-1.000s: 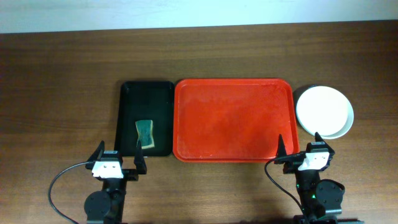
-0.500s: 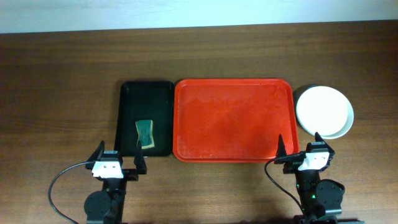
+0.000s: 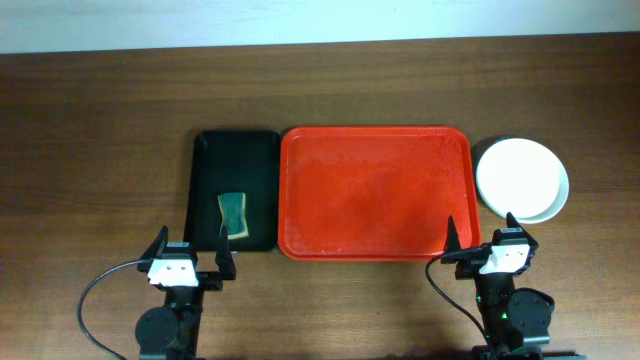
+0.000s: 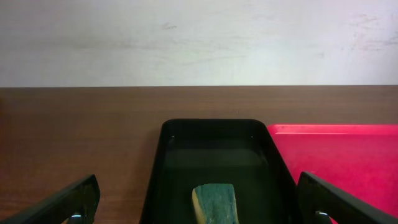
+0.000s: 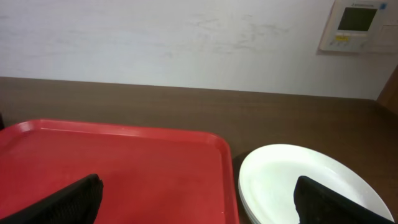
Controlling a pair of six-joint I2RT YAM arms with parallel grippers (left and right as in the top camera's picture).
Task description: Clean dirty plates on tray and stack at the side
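Both arms are parked at the near edge of the surface [image 3: 100, 150], w/ grippers pointing toward the far wall.

L gripper [image 3: 191, 236] is spread wide and grasps nothing. Its tips sit at the near end of the black tray [image 3: 236, 158], one just outside the tray's left rim, the other over its right part. In the left wrist view the two dark fingers [image 4: 62, 204] frame the sponge [image 4: 214, 202] w/o touching it. The sponge is green w/ a yellow side and lies in the near half of the black tray.

R gripper [image 3: 480, 226] is also fully released, w/ nothing between the fingers. One tip is over the near right corner of the red tray [image 3: 375, 190], the other over the near edge of the plates [image 3: 521, 180].

The red tray lies mid-surface, long side left to right, touching or almost touching the black tray's right rim; can't tell which. The plates are off the tray, stacked on the surface just beside its right rim, near the far right corner. The top plate is white and looks clean. Rims of plate(s) under it show at the edge, but the count isn't clear.

A black cable [image 3: 100, 290] loops out left from the L arm base. A wall control panel [image 5: 356, 25] shows top right in the right wrist view.
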